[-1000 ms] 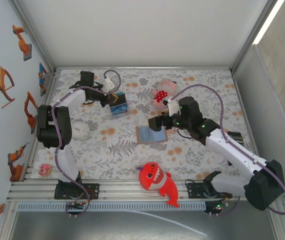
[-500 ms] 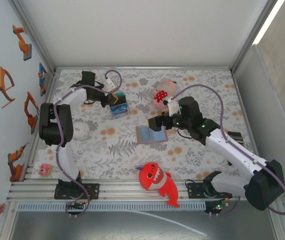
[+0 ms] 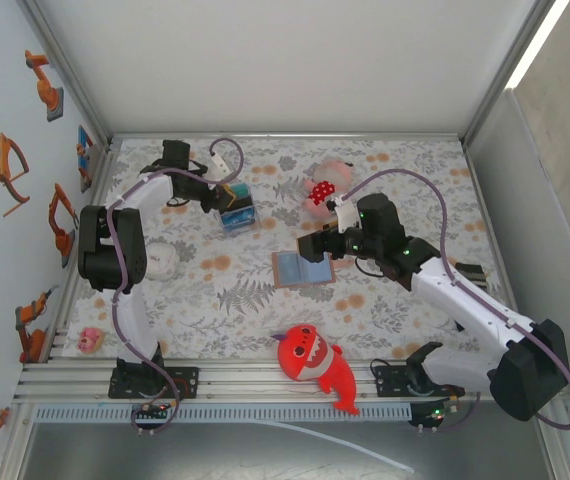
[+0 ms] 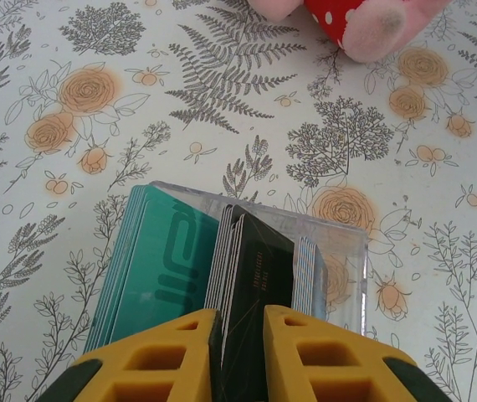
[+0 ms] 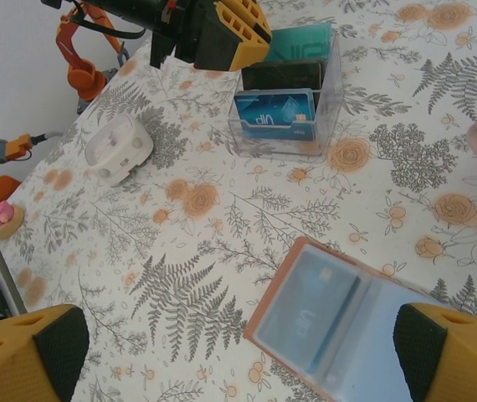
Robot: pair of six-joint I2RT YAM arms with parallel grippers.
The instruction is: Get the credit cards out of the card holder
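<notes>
Right wrist view: found holder (image 5: 339,310) lying open and flat near the middle of the worktop (image 3: 405,170), blue-grey inside upward, with one blue card (image 5: 305,306) seated in its left half. Found right gripper (image 5: 238,352) poised above it, jaws spread wide, nothing between them. Found left gripper (image 4: 240,335) at the clear box (image 4: 343,251) toward the far-left corner of the worktop, fingers narrowly parted astride a black card (image 4: 255,268) standing next to teal cards (image 4: 151,268). Cannot tell whether pinching that card or merely straddling it. Judged step in hand: release of a card at the clear box by the left arm, the right arm waiting. Recommend descending over the card's free edge, not over the centre fold. Recommend closing only on the card edge, clear of the leather lip. Recommend drawing the card out along the pocket, low and level, not straight up, on account of a light, unpinned holder apt to rise with it. Recommend pinning the far flap with the left gripper once clear of the box. Hidden or doubtful: holder's near-right corner cut off by the frame edge and a finger; contents of its right half unreadable; direction of the pocket openings not discernible; card count in the box not possible.
</notes>
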